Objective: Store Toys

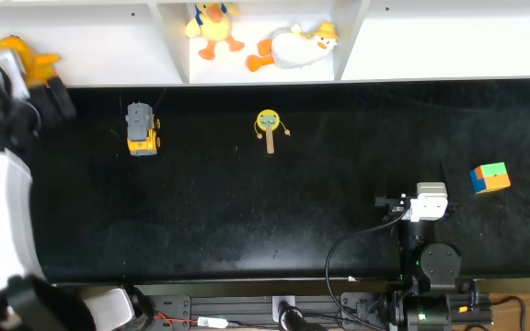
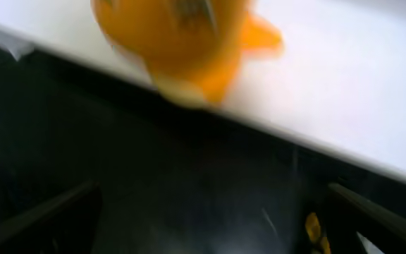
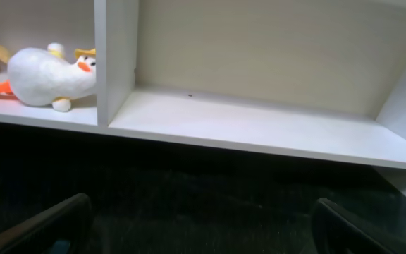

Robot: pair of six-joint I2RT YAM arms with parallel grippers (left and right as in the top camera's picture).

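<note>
An orange plush toy [image 2: 182, 49] is pictured resting in the left compartment of the white shelf [image 2: 344, 85], apparently already stored, with the left hand [image 2: 210, 226] spread just before it and the right hand [image 3: 206, 233] held spread, clear of it, above the black worktop [image 1: 247, 211].

"Where is the left arm [image 1: 3, 211]?"

"I have it stretched far up the left side. The white forearm runs from the base to the wrist, and the left gripper [image 1: 51, 95] is at the far end."

"Are the fingers [image 2: 48, 217] apart?"

"Yes, my wrist feed shows them spread wide, one at each lower corner."

"What about the right arm [image 1: 431, 262]?"

"It is folded low, close over its own base on the right side. The right gripper [image 1: 423, 200] sits just ahead of the base, facing level toward the back."

"And its fingers [image 3: 48, 222]?"

"They are spread wide too, one dark tip at either side of my feed."
</note>
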